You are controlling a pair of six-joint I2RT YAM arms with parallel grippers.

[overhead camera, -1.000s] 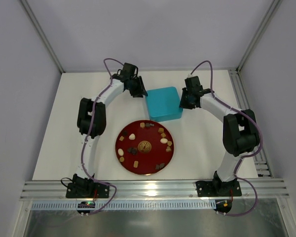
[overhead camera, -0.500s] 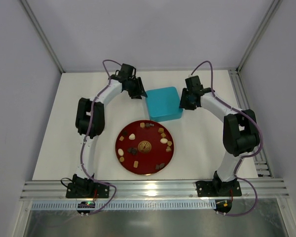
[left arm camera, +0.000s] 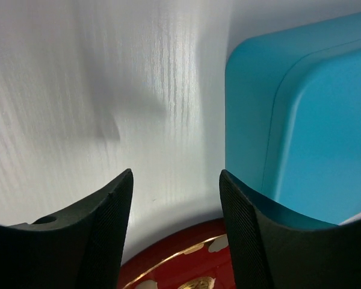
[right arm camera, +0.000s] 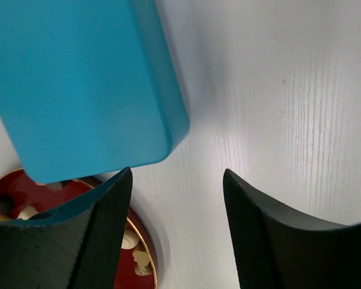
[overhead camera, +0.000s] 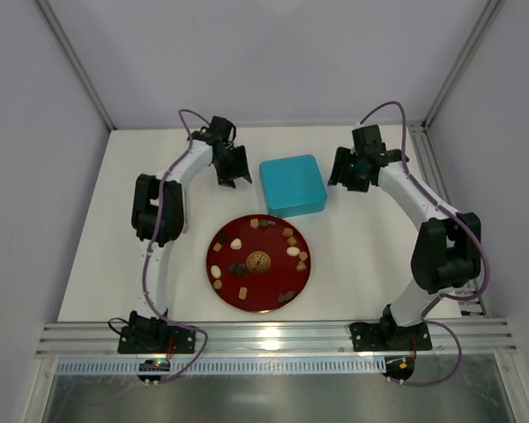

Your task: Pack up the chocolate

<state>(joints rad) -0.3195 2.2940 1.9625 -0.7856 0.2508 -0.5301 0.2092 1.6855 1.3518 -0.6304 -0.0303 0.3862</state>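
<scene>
Between the two sets of fingers sits a teal box (overhead camera: 292,185), looking closed, with the left fingers (overhead camera: 234,174) just off one side and the right fingers (overhead camera: 344,172) just off the other. Both pairs stand spread with nothing in them and are clear of the box walls. The chocolate (overhead camera: 293,251) is all on the red plate (overhead camera: 213,256), which lies on the bench (overhead camera: 115,229) behind both sets of fingers, towards the arm bases, its rim close to the box's near edge. My worry is that smooth lid. If the two sides close unevenly, the box could skid into the plate and scatter the pieces, or the lid could slip out and drop. The pieces are tiny and some are rounded, so a slightly off-centre pinch could squirt one across the bench. I can read no writing anywhere: the box shows no label, and the gold emblem (overhead camera: 259,261) at the plate's centre is only a pattern from where I stand.
</scene>
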